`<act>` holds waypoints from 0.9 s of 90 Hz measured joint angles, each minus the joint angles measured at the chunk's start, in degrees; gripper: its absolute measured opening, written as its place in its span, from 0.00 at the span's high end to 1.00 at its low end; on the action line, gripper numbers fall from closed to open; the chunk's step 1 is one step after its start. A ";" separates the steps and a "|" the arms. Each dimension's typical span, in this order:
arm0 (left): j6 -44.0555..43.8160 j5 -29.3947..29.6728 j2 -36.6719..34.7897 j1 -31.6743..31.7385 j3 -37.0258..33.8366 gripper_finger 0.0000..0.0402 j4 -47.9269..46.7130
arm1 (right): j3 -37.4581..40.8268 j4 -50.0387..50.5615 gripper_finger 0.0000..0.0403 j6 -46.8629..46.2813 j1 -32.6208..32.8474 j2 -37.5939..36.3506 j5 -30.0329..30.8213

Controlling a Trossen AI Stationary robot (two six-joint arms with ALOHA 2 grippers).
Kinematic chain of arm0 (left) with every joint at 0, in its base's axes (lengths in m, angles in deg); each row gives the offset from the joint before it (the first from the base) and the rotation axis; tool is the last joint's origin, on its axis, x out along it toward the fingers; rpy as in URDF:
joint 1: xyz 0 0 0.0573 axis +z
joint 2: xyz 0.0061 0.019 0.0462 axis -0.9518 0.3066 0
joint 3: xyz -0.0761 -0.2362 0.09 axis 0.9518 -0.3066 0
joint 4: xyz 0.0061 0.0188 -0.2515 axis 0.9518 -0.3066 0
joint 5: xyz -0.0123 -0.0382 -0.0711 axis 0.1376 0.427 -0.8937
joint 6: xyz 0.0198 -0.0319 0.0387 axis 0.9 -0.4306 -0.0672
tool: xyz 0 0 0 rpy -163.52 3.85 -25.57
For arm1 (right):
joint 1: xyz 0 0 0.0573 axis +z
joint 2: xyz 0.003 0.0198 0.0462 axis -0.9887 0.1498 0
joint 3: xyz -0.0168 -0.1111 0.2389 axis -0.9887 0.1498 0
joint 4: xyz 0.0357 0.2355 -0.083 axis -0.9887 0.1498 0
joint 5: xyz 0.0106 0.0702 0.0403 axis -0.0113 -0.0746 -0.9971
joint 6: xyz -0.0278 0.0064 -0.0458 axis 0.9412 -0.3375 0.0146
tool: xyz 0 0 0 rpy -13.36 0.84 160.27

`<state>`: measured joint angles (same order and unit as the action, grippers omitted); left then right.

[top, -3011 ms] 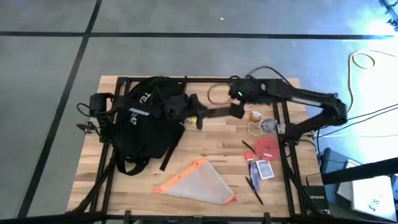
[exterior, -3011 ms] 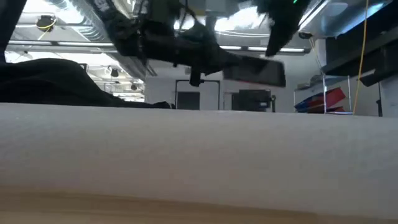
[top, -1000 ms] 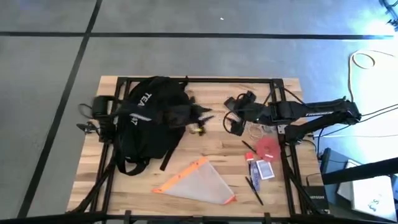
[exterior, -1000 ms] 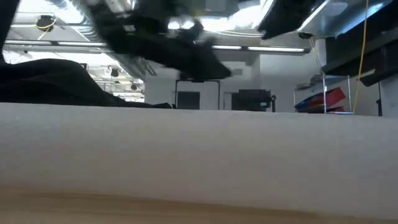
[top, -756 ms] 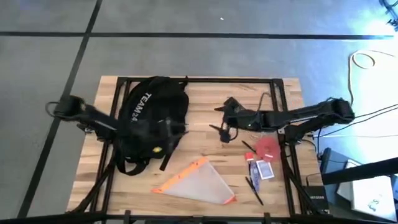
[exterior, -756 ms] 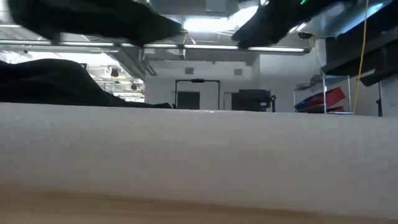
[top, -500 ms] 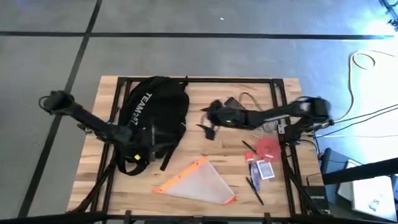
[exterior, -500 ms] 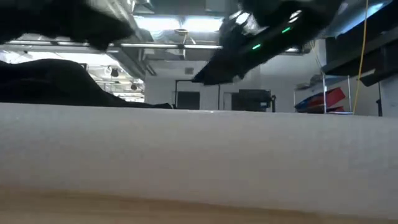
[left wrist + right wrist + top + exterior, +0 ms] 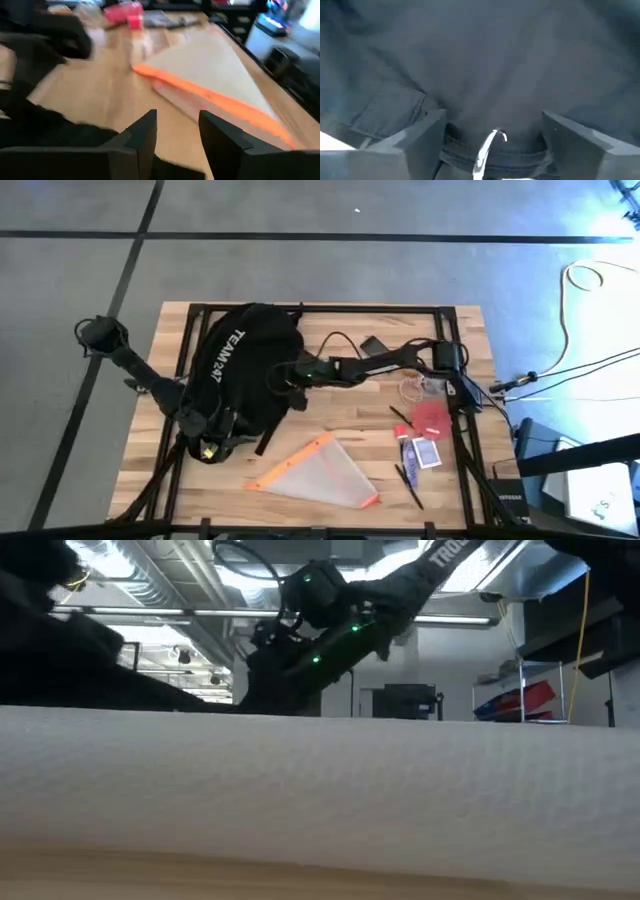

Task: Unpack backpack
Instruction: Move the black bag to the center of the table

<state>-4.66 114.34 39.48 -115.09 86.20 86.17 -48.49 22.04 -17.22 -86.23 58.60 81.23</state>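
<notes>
Reaching at one backpack [image 9: 235, 365], right gripper [image 9: 283, 383] jaws apart; left gripper [image 9: 222, 442] jaws apart, one orange-trimmed pouch [image 9: 315, 473] nearby

White "TEAM 247" lettering on the black backpack [image 9: 245, 370]

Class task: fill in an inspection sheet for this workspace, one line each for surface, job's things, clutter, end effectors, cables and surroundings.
Surface: wooden table on a black frame.
Job's things: black backpack lying at the table's left half, lettering up.
Clutter: translucent pouch with orange trim near the front edge; red items, cards and a pen at the right.
End effectors: left end effector open at the backpack's lower end; right end effector open against the backpack's right side, a zipper pull between its fingers.
Cables: white cable coiled on the floor at right.
Surroundings: grey floor with dark lines; no person seen.
</notes>
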 joint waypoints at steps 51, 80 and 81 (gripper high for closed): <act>9.41 19.71 0.20 -7.80 0.10 0.67 7.83 | 19.59 10.76 0.99 -5.36 -2.42 -14.39 1.10; 16.72 34.11 0.22 -7.62 0.19 0.67 9.69 | 38.16 2.14 0.99 -16.51 -1.82 -32.68 4.50; 16.89 34.81 0.20 -7.62 0.19 0.67 9.74 | 38.08 1.22 0.99 -16.54 -1.66 -32.73 4.06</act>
<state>12.23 149.14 39.69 -122.71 86.39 95.91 -10.41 23.26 -33.76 -87.89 25.88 85.29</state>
